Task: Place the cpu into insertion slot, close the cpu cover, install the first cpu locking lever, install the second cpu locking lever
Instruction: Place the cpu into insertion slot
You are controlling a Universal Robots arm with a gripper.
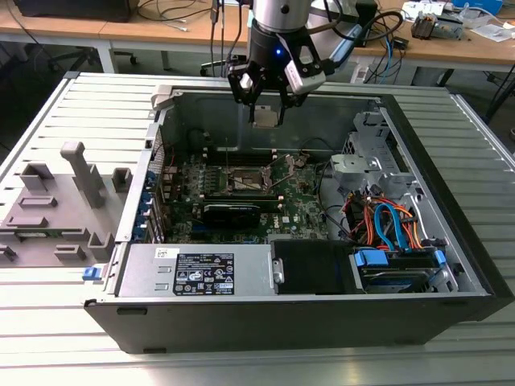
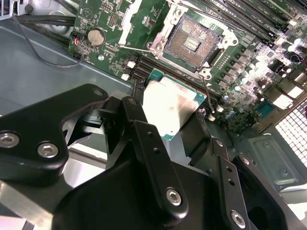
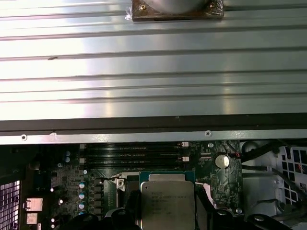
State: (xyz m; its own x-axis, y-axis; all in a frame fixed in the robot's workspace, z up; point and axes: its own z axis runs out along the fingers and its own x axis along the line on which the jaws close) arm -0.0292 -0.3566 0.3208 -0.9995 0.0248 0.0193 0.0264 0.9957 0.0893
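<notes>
My gripper [image 1: 265, 119] hangs over the far side of the open computer case, shut on the cpu [image 1: 265, 117], a small square chip with a silvery top. In both wrist views the cpu [image 2: 170, 108] [image 3: 165, 203] sits between the black fingers [image 2: 144, 139], held by its edges. The insertion slot [image 2: 192, 40] lies uncovered on the green board, with its dark centre and silver rim showing. It is apart from the chip, lower and nearer the case middle [image 1: 245, 178]. The cpu cover [image 2: 136, 21] stands swung open beside the slot.
A black graphics card [image 1: 232, 211] lies on the board near the slot. The power supply [image 1: 197, 269] fills the near side of the case, and blue and orange cables [image 1: 386, 225] fill the exterior view's right. A grey fixture [image 1: 56, 209] stands outside the case on the exterior view's left.
</notes>
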